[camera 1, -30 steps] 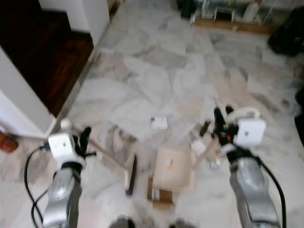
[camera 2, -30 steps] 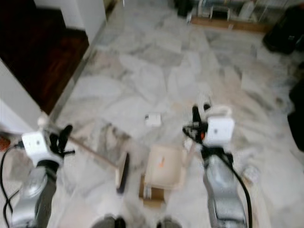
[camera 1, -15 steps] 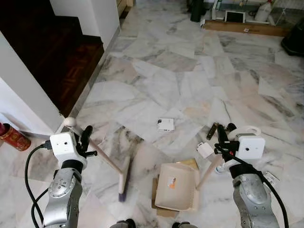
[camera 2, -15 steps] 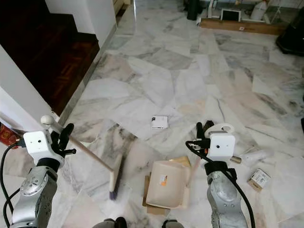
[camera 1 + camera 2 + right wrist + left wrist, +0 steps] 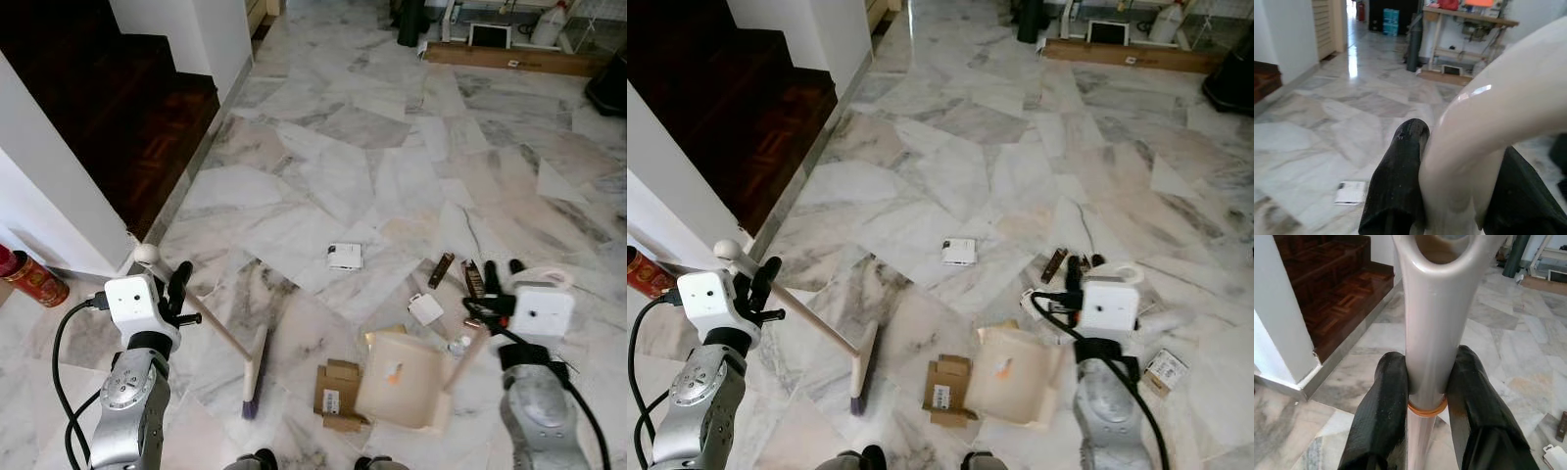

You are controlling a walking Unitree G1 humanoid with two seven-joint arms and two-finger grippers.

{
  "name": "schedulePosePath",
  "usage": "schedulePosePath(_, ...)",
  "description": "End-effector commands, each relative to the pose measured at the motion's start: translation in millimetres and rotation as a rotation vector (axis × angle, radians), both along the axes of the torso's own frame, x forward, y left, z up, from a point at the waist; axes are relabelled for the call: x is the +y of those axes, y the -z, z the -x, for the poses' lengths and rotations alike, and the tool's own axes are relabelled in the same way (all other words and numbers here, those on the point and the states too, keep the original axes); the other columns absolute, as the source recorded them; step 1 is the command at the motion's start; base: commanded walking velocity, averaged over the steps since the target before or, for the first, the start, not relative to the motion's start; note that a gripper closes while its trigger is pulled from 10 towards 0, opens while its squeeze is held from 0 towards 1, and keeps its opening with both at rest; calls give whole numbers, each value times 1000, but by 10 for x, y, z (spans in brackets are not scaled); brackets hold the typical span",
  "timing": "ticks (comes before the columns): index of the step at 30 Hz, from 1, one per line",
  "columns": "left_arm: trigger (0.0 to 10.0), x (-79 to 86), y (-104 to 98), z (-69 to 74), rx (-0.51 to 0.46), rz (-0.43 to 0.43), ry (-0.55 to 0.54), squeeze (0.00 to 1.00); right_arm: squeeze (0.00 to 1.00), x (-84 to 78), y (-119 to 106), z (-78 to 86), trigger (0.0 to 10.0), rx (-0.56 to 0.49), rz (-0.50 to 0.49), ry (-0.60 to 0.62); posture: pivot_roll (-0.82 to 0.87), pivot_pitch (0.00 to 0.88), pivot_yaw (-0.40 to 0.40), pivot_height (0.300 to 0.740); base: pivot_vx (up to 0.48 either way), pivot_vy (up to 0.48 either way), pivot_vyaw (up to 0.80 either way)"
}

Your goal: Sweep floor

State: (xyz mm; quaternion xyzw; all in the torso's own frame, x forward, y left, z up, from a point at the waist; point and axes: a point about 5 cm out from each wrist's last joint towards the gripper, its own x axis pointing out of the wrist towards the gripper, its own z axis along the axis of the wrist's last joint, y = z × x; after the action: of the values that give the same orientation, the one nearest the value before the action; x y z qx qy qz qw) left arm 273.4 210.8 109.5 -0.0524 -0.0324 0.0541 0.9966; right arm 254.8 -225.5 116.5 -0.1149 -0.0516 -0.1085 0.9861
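Left gripper (image 5: 1426, 382) pinching the cream broom handle (image 5: 1432, 328), broom head (image 5: 253, 377) down on the marble floor (image 5: 323, 176) beside a flattened cardboard box (image 5: 336, 394), right gripper (image 5: 1459, 183) clamped on what looks like the dustpan handle (image 5: 1488, 137), dustpan (image 5: 404, 380) just beside the cardboard.

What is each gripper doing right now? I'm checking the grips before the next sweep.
Left gripper: shut on the broom handle.
Right gripper: shut on the dustpan handle.
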Motion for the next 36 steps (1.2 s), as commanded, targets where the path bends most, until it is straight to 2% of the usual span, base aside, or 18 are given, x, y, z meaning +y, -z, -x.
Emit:
schedulePosePath(1, 10000, 0, -34, 18, -11, 0, 3, 0, 0, -12, -27, 17, 10000, -24, 10, 2, -143, 227, 39, 740, 0, 0, 0)
schedulePosePath(9, 10000, 32, -63, 8, -12, -5, 0, 0, 0, 67, 103, 31, 10000, 15, -10, -29, -133, 246, 44, 740, 0, 0, 0)
schedulePosePath(14, 10000, 26, -94, -53, -19, -7, 7, 0, 0, 134, 218, 7, 10000, 42, -24, -50, -127, 259, 51, 740, 0, 0, 0)
schedulePosePath(21, 10000, 10, -111, -93, -25, -3, 19, 0, 0, 111, 296, 1, 10000, 62, -18, -52, -124, 263, 53, 740, 0, 0, 0)
schedulePosePath(29, 10000, 10, -97, -86, -23, 0, 20, 0, 0, -16, 186, 12, 10000, 30, 5, -37, -136, 265, 52, 740, 0, 0, 0)
schedulePosePath(36, 10000, -4, -93, -91, -22, 4, 25, 0, 0, -33, 76, 10, 10000, -3, 11, -49, -145, 263, 50, 740, 0, 0, 0)
